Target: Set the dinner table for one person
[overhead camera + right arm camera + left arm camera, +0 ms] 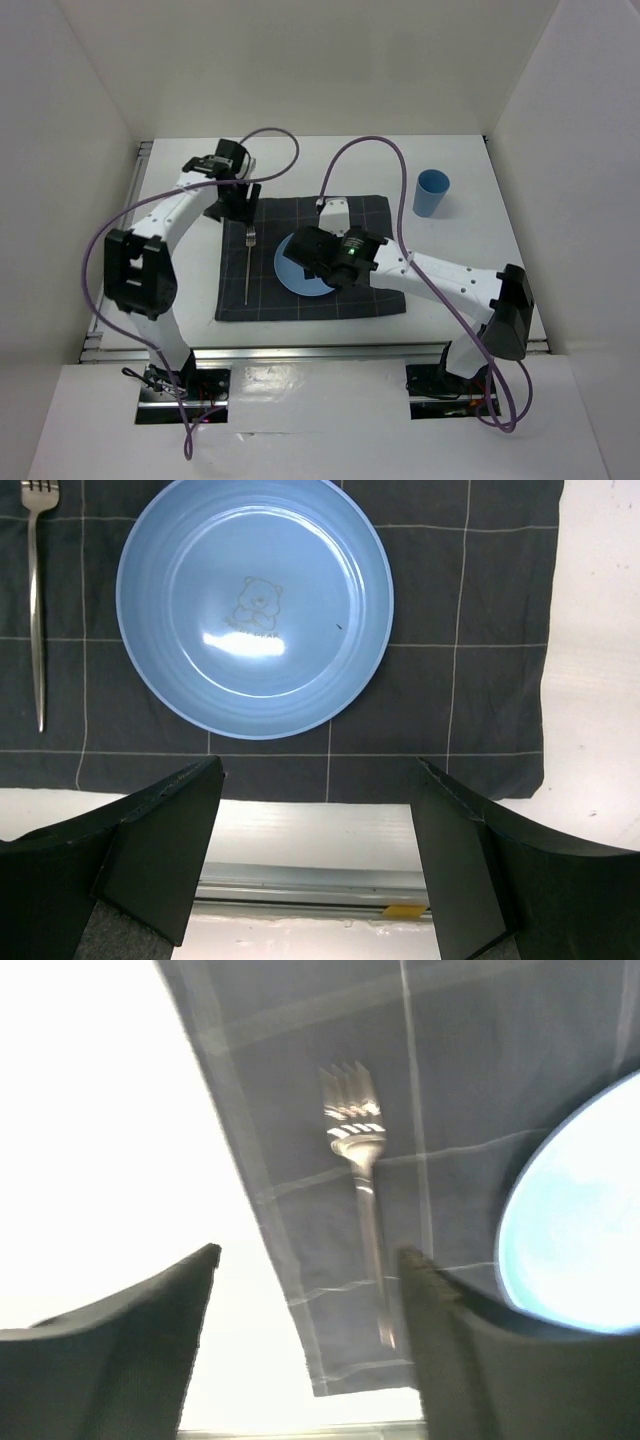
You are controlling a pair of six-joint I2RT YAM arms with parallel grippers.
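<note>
Left gripper [308, 1255] gapes wide above the fork [365, 1190], gripping nothing. Right gripper [320, 765], equally spread and empty, hovers over the plate [255, 605]. Fork and plate rest on the placemat [450, 580], mid dinner table [465, 235].

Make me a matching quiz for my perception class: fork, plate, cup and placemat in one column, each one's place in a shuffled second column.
Things:
1. fork
2. plate
3. cup
4. placemat

Places:
A. on the bare dinner table, off the placemat to its right
B. in the middle of the placemat
C. spread flat under two of the others
D. on the placemat's left part, left of the plate

Pairs: 1-D, 2-B, 3-A, 4-C
</note>
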